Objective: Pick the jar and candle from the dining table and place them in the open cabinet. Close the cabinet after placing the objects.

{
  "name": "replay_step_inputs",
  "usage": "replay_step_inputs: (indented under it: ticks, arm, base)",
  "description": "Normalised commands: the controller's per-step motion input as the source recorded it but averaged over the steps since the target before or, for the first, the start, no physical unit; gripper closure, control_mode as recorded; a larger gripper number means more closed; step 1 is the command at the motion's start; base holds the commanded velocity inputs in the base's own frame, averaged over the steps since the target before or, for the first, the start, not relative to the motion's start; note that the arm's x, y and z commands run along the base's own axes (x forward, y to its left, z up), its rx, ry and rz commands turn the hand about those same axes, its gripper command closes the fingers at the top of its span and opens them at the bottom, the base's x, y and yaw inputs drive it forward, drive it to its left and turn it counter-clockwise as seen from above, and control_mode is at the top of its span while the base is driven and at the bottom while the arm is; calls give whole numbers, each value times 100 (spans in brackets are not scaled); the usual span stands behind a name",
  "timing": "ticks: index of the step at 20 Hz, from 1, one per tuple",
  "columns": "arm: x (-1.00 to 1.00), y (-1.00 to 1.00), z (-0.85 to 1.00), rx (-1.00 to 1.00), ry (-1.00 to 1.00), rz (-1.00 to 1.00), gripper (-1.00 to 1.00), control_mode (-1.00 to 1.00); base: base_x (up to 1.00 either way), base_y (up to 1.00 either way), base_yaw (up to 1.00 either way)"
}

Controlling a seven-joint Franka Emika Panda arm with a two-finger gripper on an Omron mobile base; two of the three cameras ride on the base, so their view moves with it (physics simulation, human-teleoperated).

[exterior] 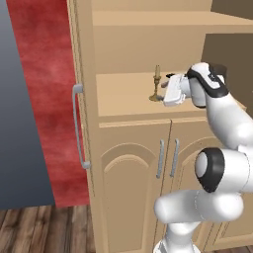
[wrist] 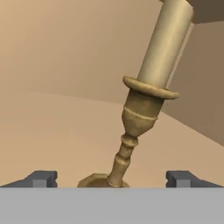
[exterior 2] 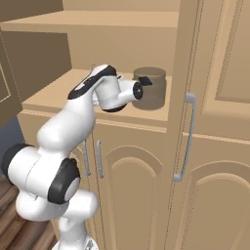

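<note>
The candle (wrist: 148,87), a cream stick in a brass holder, stands by itself on the open cabinet's shelf (exterior: 123,94); in the left base view the candle (exterior: 157,84) is just left of the hand. My gripper (wrist: 111,179) is open, its two dark fingertips (wrist: 41,178) wide apart on either side of the holder's base and not touching it. In the left base view the gripper (exterior: 164,89) reaches into the shelf bay. The smoky-grey jar (exterior 2: 149,89) sits on the same shelf, just beyond the hand. The dining table is out of view.
The cabinet's upper door (exterior: 81,74) is swung open at the left, with its silver bar handle (exterior: 78,126) facing out. Another shelf (exterior 2: 97,19) runs above the hand. Arched lower doors (exterior: 133,197) are shut below. A tall closed door with a bar handle (exterior 2: 188,136) stands right of the bay.
</note>
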Motion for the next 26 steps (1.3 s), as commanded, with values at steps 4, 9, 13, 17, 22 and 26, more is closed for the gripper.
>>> replay_step_inputs:
  ticks: [4,9,13,17,22,26]
  arm:
    - [-83,0,3,-1,-8,-12,-100,-100]
    - [-85,6,7,-2,-7,-13,-100,-100]
    - [-91,23,17,-2,-5,-15,-100,-100]
    - [-91,23,5,-1,-6,-15,-100,-100]
    - [-92,19,0,-7,-14,-10,-100,-100]
    - [-96,2,0,-8,-10,-9,-100,-100]
  base:
    - [0,0,0]
    - [0,0,0]
    - [0,0,0]
    - [0,0,0]
    - [0,0,0]
    - [0,0,0]
